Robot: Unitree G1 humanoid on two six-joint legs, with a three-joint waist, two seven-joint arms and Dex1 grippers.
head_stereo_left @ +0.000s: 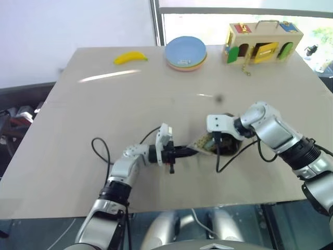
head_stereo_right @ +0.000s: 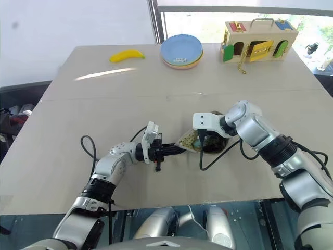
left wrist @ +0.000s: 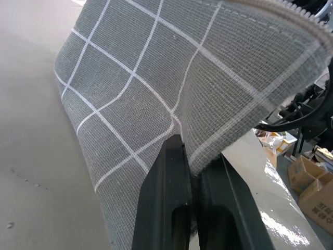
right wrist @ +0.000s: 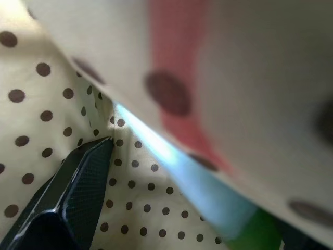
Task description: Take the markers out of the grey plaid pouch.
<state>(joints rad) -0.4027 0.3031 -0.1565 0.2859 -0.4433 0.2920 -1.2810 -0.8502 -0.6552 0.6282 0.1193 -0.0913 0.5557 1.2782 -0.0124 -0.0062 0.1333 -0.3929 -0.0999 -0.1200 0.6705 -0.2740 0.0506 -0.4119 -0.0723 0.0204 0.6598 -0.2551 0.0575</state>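
The grey plaid pouch (left wrist: 156, 78) lies near the table's middle front, its mouth turned toward my right arm. My left gripper (left wrist: 195, 151) is shut on the pouch's near edge and points level across the table (head_stereo_left: 191, 151). My right gripper (head_stereo_left: 218, 141) angles down into the pouch's mouth. In the right wrist view, one black finger (right wrist: 78, 182) rests against the dotted yellowish lining (right wrist: 145, 208), far from the other side, so the jaws stand open. A marker with a pale blue and green end (right wrist: 208, 192) lies in there beside a blurred red patch of the dotted lining.
At the table's far edge are a yellow banana (head_stereo_left: 130, 57), a stack of plates (head_stereo_left: 186, 53) and a wooden latch box (head_stereo_left: 263, 42). Black cables loop on the table beside both arms. The small dark spot (head_stereo_left: 219, 98) in the left eye view is a smudge on the lens.
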